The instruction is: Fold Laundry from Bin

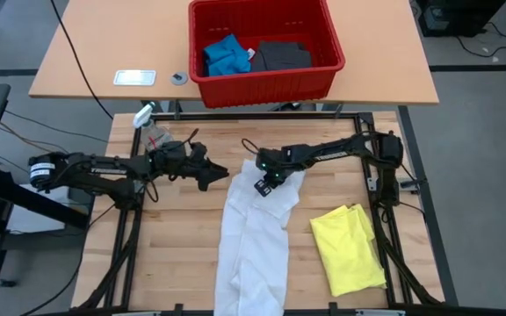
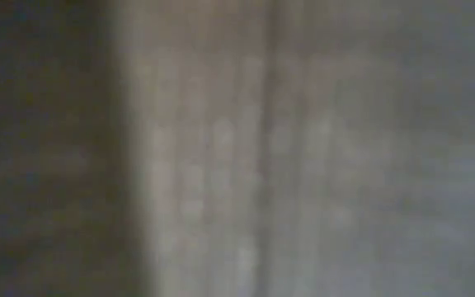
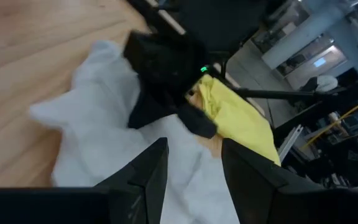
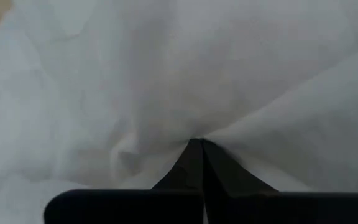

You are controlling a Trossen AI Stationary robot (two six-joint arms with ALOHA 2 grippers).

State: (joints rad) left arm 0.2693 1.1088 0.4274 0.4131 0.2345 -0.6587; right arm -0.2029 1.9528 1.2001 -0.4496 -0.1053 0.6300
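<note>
Now, our read:
Right gripper (image 1: 266, 182): pinched closed on the white shirt (image 1: 255, 246) at its far end.
Shirt: long axis runs toward the near edge.
Left gripper (image 1: 218, 174): part-open, empty, just beside that end; we judge it nearer the free corner.

No readable text anywhere tbh, arm markings and the lil label card on the table (image 1: 235, 66) are too small to make out.

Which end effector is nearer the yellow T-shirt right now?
The right end effector. It is shut on the white shirt, with the yellow T-shirt lying just beyond it. The left end effector hovers open on the white shirt's far side.
</note>
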